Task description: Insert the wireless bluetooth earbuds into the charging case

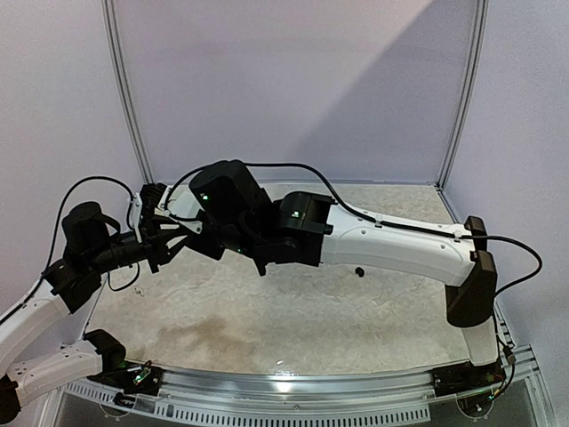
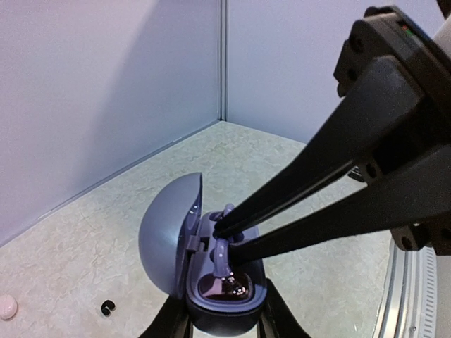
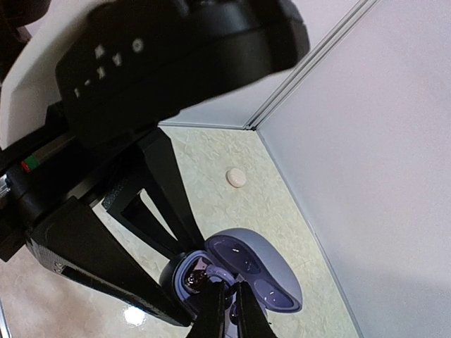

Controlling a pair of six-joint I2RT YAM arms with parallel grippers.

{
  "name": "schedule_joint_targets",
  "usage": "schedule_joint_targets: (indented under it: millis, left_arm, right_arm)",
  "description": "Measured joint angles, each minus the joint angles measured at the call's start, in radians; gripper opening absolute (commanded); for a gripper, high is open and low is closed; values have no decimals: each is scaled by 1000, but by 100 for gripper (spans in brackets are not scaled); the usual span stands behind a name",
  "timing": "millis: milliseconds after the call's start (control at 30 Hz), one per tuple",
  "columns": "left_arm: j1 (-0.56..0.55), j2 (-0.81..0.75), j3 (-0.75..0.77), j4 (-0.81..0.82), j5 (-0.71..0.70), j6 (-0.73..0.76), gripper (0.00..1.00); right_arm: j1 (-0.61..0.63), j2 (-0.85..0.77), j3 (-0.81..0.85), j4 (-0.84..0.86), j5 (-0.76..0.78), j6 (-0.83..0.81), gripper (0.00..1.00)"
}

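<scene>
A silvery-grey charging case (image 2: 227, 299) stands with its lid (image 2: 168, 236) swung open to the left. My left gripper (image 2: 224, 318) is shut on the case's base from both sides and holds it above the table. My right gripper (image 2: 227, 243) reaches in from the upper right. Its thin black fingers are shut on a silvery-grey earbud (image 2: 220, 259) that sits partly in the case's near socket. The right wrist view shows the same: gripper (image 3: 230, 311), earbud (image 3: 213, 272), open lid (image 3: 262, 273). In the top view both grippers meet at the left (image 1: 173, 233), and the arms hide the case.
A round white disc (image 3: 237, 177) lies on the table near the back corner; it also shows at the left edge of the left wrist view (image 2: 5, 306). A small black piece (image 2: 107, 307) lies near it. The top view shows the same black piece. Walls enclose the table.
</scene>
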Motion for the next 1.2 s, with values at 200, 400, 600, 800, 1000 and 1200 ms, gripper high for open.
schedule_joint_targets:
  millis: [200, 400, 600, 800, 1000, 1200]
  left_arm:
    - [0, 0, 0, 3, -8, -22, 0]
    - [0, 0, 0, 1, -10, -27, 0]
    - [0, 0, 0, -13, -17, -26, 0]
    - [0, 0, 0, -16, -18, -25, 0]
    - [0, 0, 0, 0, -21, -25, 0]
    - [0, 0, 0, 10, -20, -24, 0]
  right_arm:
    - [-1, 4, -5, 19, 11, 12, 8]
    - [-3, 5, -5, 26, 12, 12, 16]
    - [-5, 5, -10, 26, 13, 13, 21]
    - [-8, -6, -15, 16, 8, 29, 21]
    - [-9, -27, -26, -12, -20, 47, 21]
    - [-9, -41, -37, -26, -33, 54, 18]
